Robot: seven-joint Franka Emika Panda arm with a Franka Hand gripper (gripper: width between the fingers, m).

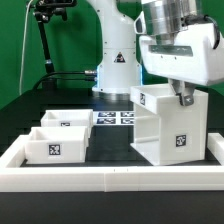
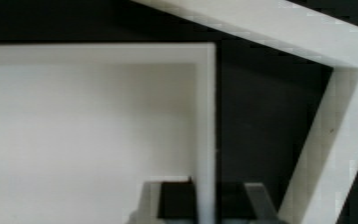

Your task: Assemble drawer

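At front, exterior view's left: two trays [image 1: 58,140], loose, near case [image 1: 175,135]. At case's top edge: gripper [image 1: 182,100], fingers [image 2: 163,203] nearly shut; closed on wall. Risk, prob.: shoving or tipping case; slipping off thin wall.

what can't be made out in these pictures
1. Exterior view: claw fingertips, too small to show contact with the drawer case.
2. Exterior view: rear tray, partly hidden by the front tray.
3. Wrist view: drawer case cut off by the frame edges, trays out of view.
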